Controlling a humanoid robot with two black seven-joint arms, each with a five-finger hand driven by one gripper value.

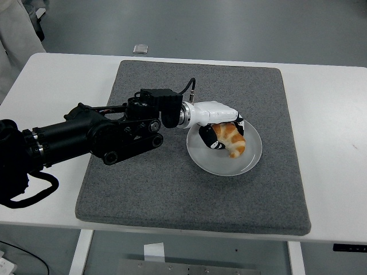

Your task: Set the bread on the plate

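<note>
My left hand (pixel 221 127): fingers clamped round bread (pixel 231 138), low over plate (pixel 248 161), contact uncertain. Bread: judged light, soft, crushable; gentle grip at thick middle suits. Plate on grey mat (pixel 143 189), white surface (pixel 332 132).

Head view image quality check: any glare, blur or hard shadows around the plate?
Head view: lighting is even and diffuse, with only a soft shadow under the left hand on the plate. The bread and the grey mat are sharp, with no motion blur. The white table is bright but not blown out. The plate has a mild sheen, no hard glare.
</note>
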